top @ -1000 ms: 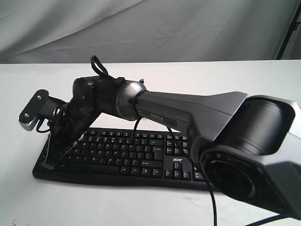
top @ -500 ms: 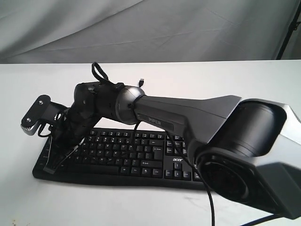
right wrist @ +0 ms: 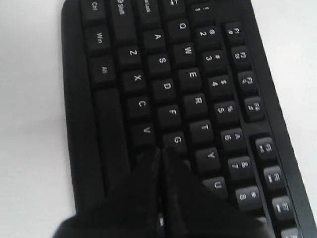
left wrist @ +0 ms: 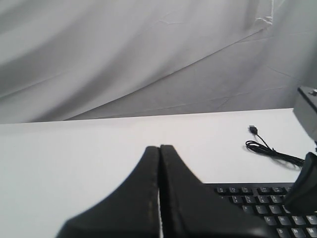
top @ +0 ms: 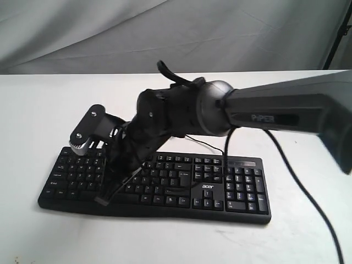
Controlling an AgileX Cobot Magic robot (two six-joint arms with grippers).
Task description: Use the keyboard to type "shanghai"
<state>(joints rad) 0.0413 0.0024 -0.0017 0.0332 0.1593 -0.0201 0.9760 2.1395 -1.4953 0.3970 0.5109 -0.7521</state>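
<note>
The black keyboard (top: pixel 220 190) with white legends and an "acer" logo lies along the front of the white table. My right gripper (top: pixel 104 199) reaches across from the right and is shut with nothing in it. It slants down over the left half of the keyboard. In the right wrist view the keyboard (right wrist: pixel 168 89) fills the picture, and the right gripper (right wrist: pixel 161 150) ends just beside the G key (right wrist: pixel 176 141). Whether it touches a key I cannot tell. My left gripper (left wrist: pixel 159 147) is shut and empty over bare table, with the keyboard (left wrist: pixel 257 198) off to one side. It does not show in the exterior view.
The keyboard's thin USB cable (left wrist: pixel 267 148) lies looped on the table behind it. A thick black arm cable (top: pixel 297 181) hangs past the keyboard's right end. The right arm's wrist camera (top: pixel 88 131) sticks out above the left keys. Grey cloth backs the table.
The right arm has swung to the right along the keyboard, carrying the shut gripper from the far left end to the left-middle keys. Its big elbel joint has left the view.
</note>
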